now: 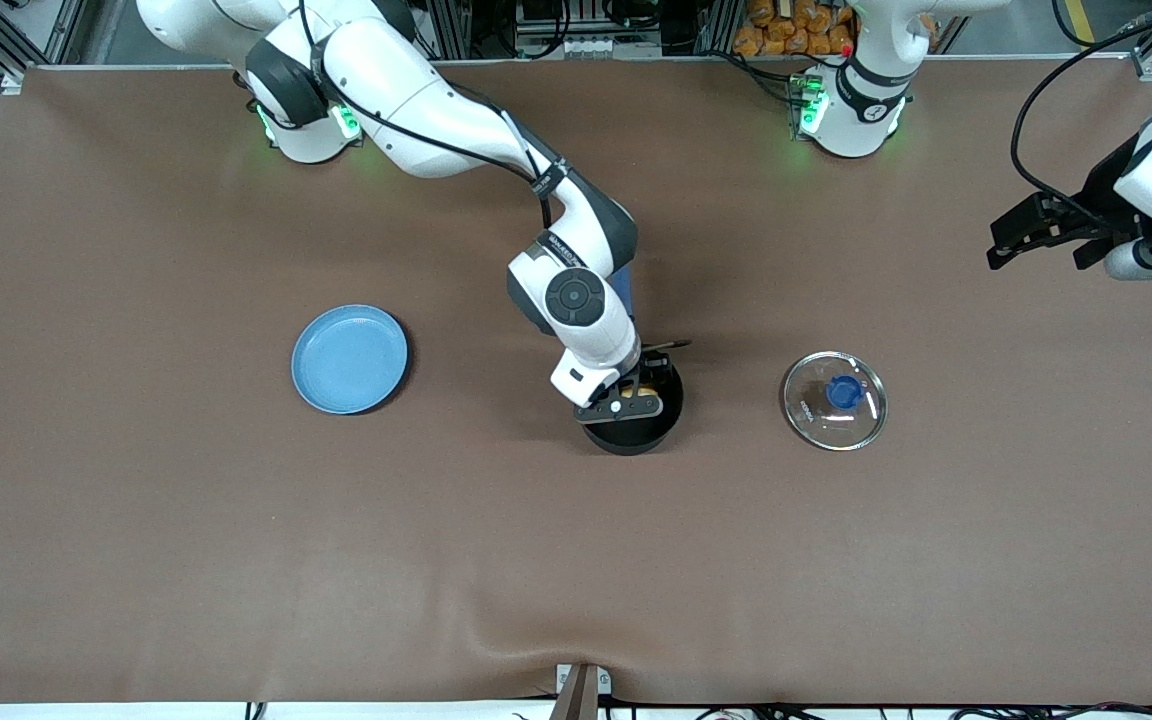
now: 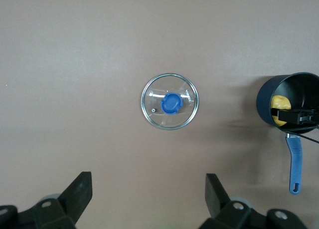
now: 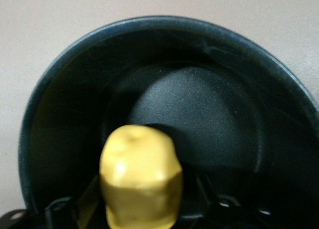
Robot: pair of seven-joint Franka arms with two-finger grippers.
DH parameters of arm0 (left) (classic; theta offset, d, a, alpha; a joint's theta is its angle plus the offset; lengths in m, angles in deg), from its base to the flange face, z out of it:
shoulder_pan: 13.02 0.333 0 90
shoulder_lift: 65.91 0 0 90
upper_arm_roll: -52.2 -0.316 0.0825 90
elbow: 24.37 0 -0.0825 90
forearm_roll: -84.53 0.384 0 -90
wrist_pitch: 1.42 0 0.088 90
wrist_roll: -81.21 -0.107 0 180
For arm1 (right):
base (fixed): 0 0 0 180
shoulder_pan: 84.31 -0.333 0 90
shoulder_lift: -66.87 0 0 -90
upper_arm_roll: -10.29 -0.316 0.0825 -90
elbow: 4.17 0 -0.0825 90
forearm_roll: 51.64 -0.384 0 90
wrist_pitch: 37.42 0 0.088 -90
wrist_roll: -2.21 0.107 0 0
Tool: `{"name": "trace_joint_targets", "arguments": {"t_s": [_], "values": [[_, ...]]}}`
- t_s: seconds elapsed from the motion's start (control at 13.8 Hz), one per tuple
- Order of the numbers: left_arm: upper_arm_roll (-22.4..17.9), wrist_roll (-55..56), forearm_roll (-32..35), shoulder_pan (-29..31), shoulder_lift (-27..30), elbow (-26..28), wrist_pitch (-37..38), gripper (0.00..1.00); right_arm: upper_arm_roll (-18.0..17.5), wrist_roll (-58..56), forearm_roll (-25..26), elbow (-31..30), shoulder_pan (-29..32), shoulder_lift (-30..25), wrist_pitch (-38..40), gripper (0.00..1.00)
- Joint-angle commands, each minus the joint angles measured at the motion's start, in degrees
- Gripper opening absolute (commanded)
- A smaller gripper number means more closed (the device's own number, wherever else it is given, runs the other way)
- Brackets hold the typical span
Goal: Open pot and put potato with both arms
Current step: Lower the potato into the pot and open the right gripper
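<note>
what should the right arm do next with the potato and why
Probably lift the right gripper clear: it has let go of the potato inside the open pot. The lid lies on the table, and the left gripper waits open above it.

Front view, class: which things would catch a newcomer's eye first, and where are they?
The right end effector is open around a lumpy yellow potato inside the small round black saucepan mid-table. The clear glass lid with blue knob lies beside it, toward the left arm's end, where the left end effector waits, open.
</note>
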Motion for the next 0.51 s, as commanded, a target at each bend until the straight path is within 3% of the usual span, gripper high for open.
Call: {"name": "trace_joint_targets", "arguments": {"t_s": [0.0,0.44], "values": [[-0.2,-0.5,-1.1,-0.3,-0.6,-1.3,0.7,1.0,0.9,1.8,0.7,2.7,-0.4,-0.2,3.4,1.0],[-0.2,-0.7,-1.0,0.0,-0.6,-1.2,0.7,1.0,0.6,1.8,0.5,6.3,3.1,-9.1,13.6,1.0]]}}
